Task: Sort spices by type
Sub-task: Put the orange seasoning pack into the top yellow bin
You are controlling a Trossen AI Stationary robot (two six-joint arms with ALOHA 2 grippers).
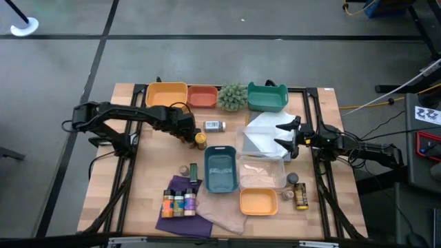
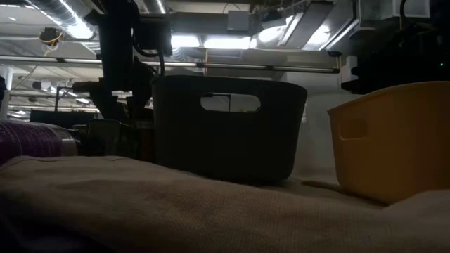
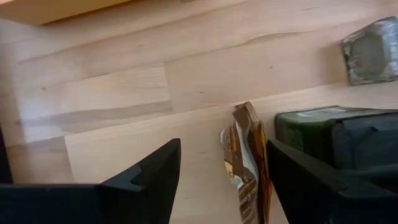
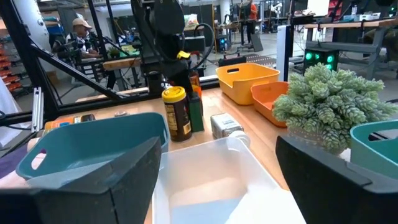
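Left claw [image 1: 187, 131] apart, low over worktop [image 1: 138, 172] centre-left — yellow-lidded jar [image 1: 200, 140] upright just beside its tips, toward centre. Right claw [image 1: 288, 136] apart over clear tray [image 1: 265, 138] — farther off.

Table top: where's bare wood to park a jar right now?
The wooden table is bare along its left side, from the left gripper down to the purple cloth. Another patch sits between the yellow-lidded jar and clear bin. The trays in front are crowded.
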